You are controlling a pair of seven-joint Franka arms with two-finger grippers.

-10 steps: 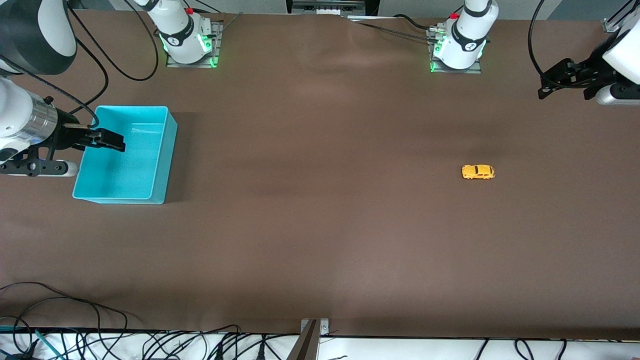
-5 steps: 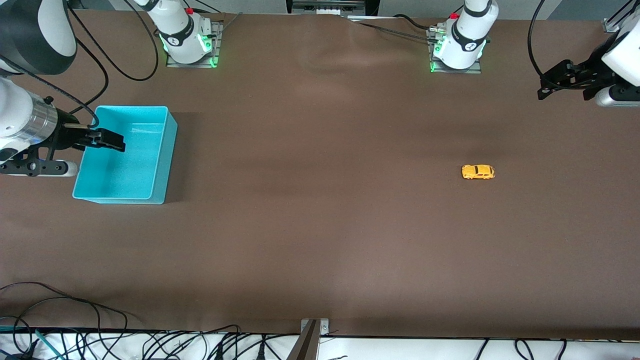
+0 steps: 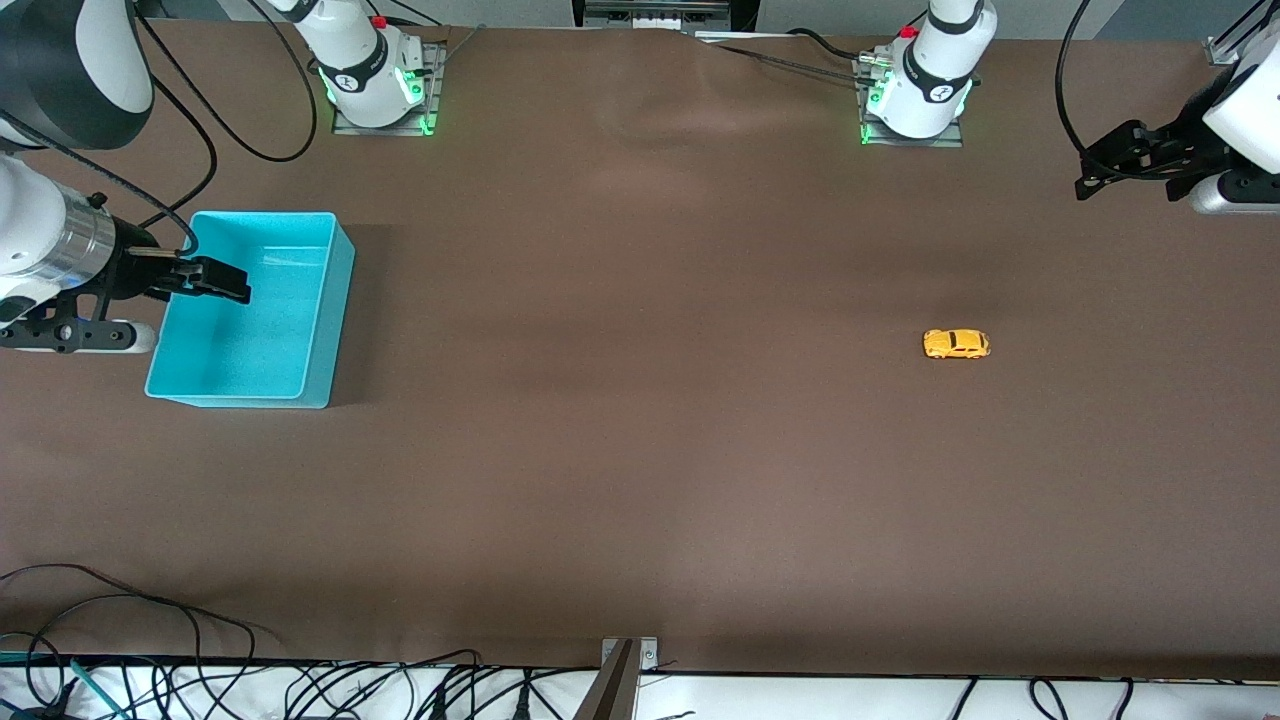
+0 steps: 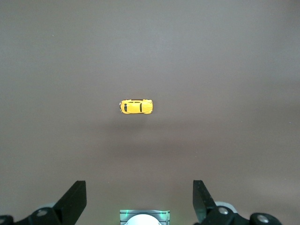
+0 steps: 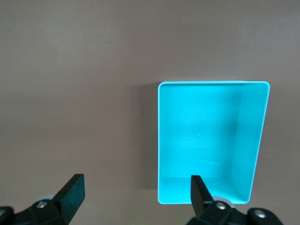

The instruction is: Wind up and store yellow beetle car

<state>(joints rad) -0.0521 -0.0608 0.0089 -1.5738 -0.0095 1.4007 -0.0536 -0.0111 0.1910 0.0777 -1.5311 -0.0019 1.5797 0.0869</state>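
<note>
The yellow beetle car (image 3: 955, 344) stands on its wheels on the brown table toward the left arm's end. It also shows in the left wrist view (image 4: 136, 106), well clear of the fingers. My left gripper (image 3: 1100, 170) hangs open and empty in the air above the table's edge at that end; in its own view (image 4: 139, 201) the jaws stand wide apart. The cyan bin (image 3: 300, 385) sits empty toward the right arm's end. My right gripper (image 3: 225, 282) is open and empty, up over the bin, and its own view (image 5: 136, 197) shows the bin (image 5: 255, 140) below.
The two arm bases (image 3: 378, 85) (image 3: 915, 95) stand along the table's edge farthest from the front camera. Cables (image 3: 150, 640) and a metal bracket (image 3: 625, 660) lie along the nearest edge. Bare brown table (image 3: 640, 350) spreads between bin and car.
The left arm's hand has not moved. The car, the bin and the right gripper have not moved.
</note>
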